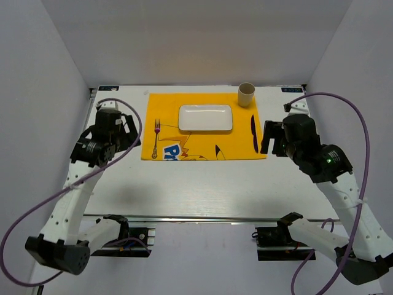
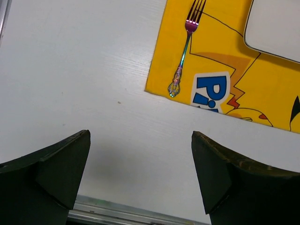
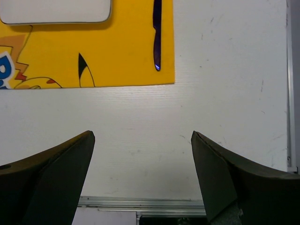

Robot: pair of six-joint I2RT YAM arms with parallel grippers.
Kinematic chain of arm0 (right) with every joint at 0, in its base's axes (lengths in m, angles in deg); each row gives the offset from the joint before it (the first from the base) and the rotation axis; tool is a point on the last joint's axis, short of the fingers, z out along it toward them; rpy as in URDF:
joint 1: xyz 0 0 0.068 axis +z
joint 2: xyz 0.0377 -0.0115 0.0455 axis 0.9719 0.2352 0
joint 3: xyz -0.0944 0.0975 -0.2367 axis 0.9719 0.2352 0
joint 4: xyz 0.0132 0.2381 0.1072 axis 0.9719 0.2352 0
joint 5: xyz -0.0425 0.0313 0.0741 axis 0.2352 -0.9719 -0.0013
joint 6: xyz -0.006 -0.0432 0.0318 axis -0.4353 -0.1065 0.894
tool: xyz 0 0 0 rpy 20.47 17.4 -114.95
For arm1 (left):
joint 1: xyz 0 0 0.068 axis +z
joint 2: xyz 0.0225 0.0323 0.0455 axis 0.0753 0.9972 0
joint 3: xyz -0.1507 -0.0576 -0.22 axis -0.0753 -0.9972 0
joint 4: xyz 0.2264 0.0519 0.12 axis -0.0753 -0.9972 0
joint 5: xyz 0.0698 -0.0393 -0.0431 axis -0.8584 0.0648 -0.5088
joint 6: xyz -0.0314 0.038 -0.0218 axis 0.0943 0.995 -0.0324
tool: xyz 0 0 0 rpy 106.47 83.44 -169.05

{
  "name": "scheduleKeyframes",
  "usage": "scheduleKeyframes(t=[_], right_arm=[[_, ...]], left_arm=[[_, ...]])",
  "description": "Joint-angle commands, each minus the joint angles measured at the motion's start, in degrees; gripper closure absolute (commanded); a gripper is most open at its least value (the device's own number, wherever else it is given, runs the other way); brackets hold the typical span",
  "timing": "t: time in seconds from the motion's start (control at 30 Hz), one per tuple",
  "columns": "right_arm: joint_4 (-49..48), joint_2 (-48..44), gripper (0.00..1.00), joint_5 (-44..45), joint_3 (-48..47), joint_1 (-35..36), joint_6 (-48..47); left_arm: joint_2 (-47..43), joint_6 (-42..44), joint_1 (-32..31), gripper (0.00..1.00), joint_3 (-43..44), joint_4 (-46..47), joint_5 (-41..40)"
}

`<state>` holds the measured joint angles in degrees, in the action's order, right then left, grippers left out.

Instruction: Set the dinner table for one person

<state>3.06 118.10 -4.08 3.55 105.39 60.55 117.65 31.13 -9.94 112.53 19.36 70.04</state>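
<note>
Left wrist view shows the left gripper (image 2: 140, 150) spread wide with nothing between its fingers, hovering over the bare white dinner table (image 2: 79, 75) just off the near corner of the yellow mat (image 2: 267, 89). The fork (image 2: 183, 54) lies along that edge of the mat, beside the white plate (image 2: 276, 28). The right gripper (image 3: 143, 145) is equally spread and empty, over the table near the mat's other near corner, where the knife (image 3: 157, 33) lies. The setting looks complete, so the risk is disturbance. A low sweep by either arm could snag a mat corner, dragging the cutlery askew and perhaps toppling the cup (image 1: 246, 94) at the mat's far corner.
</note>
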Motion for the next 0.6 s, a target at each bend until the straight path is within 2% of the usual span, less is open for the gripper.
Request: scheduleKeyframes(t=[0.0,0.17,0.4,0.57], right_arm=[[6.0,-1.9,0.11,4.4,-1.9,0.4,-0.8],[4.4,-6.6,0.11,5.0,0.5,0.3,-0.8],[4.1,-10.5,0.11,6.1,2.6,0.3,-0.4],[3.3,-14.1,0.11,7.9,4.5,0.3,-0.7]], left_arm=[[-5.3,-2.7,-0.4,0.02,-1.3,-4.2,-1.0],[-14.2,-5.6,0.1,0.02,-0.3,-8.5,-3.5],[-15.6,-5.2,0.1,0.02,0.5,-11.9,-1.7],[-17.8,-4.8,0.1,0.02,-1.1,-10.8,-2.0]])
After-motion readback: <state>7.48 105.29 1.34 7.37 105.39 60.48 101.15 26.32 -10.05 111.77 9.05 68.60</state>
